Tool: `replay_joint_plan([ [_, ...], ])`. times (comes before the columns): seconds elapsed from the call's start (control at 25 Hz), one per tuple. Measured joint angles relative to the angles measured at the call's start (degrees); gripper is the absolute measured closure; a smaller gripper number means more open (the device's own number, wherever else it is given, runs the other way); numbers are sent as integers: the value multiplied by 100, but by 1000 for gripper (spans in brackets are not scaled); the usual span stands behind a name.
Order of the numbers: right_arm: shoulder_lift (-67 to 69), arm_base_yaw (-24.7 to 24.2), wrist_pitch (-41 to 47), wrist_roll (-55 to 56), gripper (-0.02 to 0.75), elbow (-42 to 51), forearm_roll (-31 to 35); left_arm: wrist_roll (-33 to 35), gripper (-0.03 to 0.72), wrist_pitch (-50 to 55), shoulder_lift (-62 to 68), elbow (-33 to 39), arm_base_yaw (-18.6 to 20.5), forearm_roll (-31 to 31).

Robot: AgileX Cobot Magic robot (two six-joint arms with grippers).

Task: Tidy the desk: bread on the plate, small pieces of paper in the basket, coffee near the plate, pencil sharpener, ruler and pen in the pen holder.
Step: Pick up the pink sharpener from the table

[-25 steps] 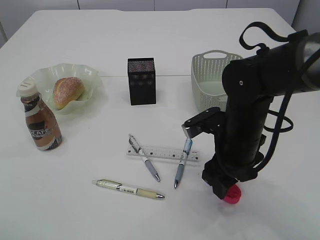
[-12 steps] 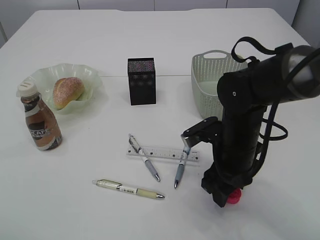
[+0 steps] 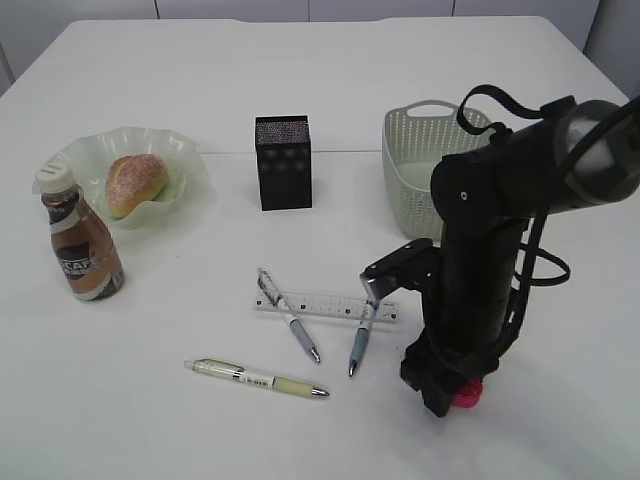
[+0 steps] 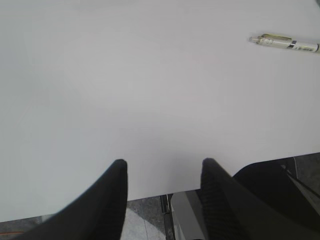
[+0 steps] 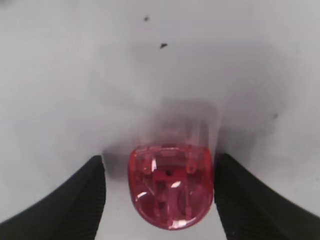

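Right wrist view: the right gripper (image 5: 159,200) is low over the desk (image 5: 75,75), jaws apart, with the red pencil sharpener (image 5: 171,185) lying between them. A clear gap shows only on the left side; the right finger is right up against it. The sharpener rests on the tabletop, not lifted.

Exterior view: the right gripper (image 3: 447,385) points down at the near right part of the desk, the sharpener (image 3: 467,393) partly hidden behind it. The pen holder (image 3: 283,162) stands well apart, toward the middle back. Bread (image 3: 136,184) is on the plate (image 3: 185,150), coffee bottle (image 3: 80,248) just beside the plate. The ruler (image 3: 325,305) and three pens, two (image 3: 288,315) (image 3: 362,331) crossing the ruler and one (image 3: 258,378) nearer the front, lie loose. Basket (image 3: 415,160) at back right; contents not visible from here.

Left wrist view: left gripper (image 4: 162,192) idle, jaws apart on nothing, near the desk edge.

Judgement: step in hand is picking up the sharpener. Next move calls for closing squarely on its sides, lifting, carrying to the holder. Smooth plastic could slip if the grip lands off-centre.
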Motion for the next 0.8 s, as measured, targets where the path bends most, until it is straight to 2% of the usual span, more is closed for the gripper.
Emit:
replay_joint_plan([
  [0.32,48,0,-42,0,260,-11,0,0,335,0,0,0,0,0],
  [0.6,56,0,-42,0,407,-31,-71,0,335,0,0,0,0,0],
  [0.8,56,0,-42,0,434,-34,-71,0,335,0,0,0,0,0],
])
